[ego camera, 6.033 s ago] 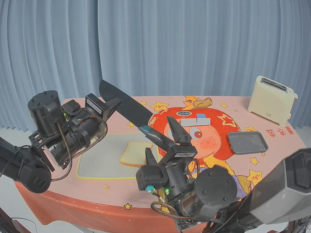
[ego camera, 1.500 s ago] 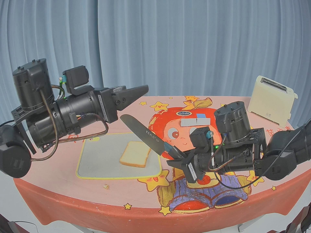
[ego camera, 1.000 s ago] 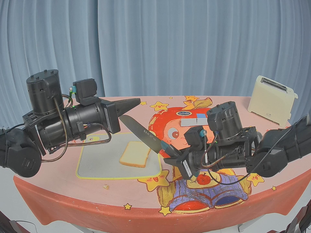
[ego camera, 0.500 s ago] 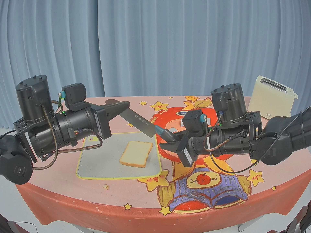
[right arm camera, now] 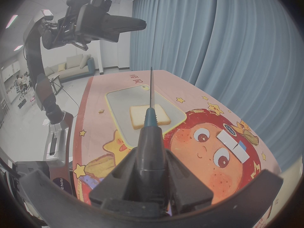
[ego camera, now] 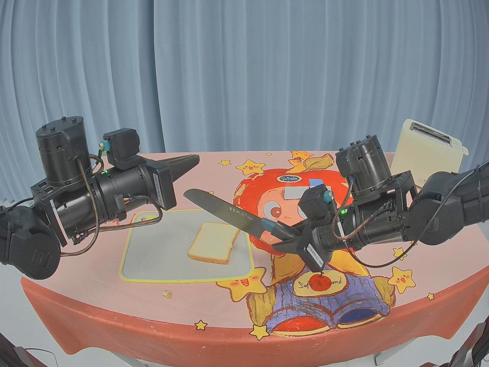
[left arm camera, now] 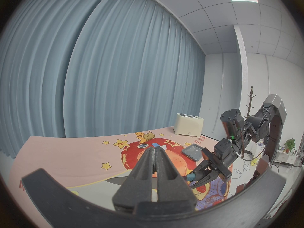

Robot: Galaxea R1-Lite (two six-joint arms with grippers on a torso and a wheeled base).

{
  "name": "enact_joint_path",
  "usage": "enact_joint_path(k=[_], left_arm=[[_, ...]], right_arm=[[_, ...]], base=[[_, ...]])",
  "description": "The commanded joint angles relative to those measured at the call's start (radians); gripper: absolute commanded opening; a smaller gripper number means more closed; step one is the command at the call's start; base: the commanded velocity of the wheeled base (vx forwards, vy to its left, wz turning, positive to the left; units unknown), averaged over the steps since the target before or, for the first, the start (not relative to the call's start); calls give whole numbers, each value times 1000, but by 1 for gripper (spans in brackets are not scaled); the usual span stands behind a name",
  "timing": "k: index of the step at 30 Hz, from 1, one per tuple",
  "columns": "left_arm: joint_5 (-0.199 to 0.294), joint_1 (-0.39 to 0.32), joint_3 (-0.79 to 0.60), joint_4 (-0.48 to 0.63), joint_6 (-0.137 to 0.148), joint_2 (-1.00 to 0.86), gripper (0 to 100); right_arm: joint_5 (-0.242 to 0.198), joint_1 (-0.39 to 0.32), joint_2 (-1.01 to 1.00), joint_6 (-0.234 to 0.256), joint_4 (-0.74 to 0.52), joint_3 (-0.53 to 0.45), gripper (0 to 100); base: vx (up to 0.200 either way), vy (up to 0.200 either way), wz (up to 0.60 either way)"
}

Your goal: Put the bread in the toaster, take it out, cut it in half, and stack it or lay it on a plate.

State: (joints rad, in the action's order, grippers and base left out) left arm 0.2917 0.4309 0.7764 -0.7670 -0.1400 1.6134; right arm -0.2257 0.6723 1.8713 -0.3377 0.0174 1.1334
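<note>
A knife [ego camera: 229, 214] is clenched by its handle in the right claw [ego camera: 288, 236], with the blade slanted over the far edge of the bread slice [ego camera: 214, 242]. The slice is laid flat on the cutting board [ego camera: 153, 256] on the table [ego camera: 214, 302]. The left claw [ego camera: 184, 162] is pressed closed on nothing and held above the board's far side. The toaster [ego camera: 430, 159] is set at the table's far right.

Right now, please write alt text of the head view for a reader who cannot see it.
The right gripper holds a dark-bladed knife above a pale square bread slice on a grey yellow-edged cutting mat; the shut left gripper hovers beyond it.
</note>
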Motion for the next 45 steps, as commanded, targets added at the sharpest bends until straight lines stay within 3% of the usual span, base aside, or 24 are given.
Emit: enact_joint_path(k=[1, 6, 9, 14, 45], left_arm=[[21, -46, 38, -6, 2, 79, 0], [86, -58, 44, -49, 0, 117, 0], [116, -60, 55, -51, 5, 137, 0], [159, -61, 78, -49, 57, 164, 0], [164, -83, 47, -43, 65, 164, 0]], right_arm=[[-4, -11, 9, -12, -2, 0, 0], [-6, -4, 22, -14, -63, 31, 0], [-30, 1, 22, -14, -99, 45, 0], [-33, 0, 28, -15, -103, 55, 0], [-32, 12, 163, -29, -103, 138, 0]], base=[[0, 0, 0], [0, 0, 0], [0, 0, 0], [0, 0, 0], [0, 0, 0]])
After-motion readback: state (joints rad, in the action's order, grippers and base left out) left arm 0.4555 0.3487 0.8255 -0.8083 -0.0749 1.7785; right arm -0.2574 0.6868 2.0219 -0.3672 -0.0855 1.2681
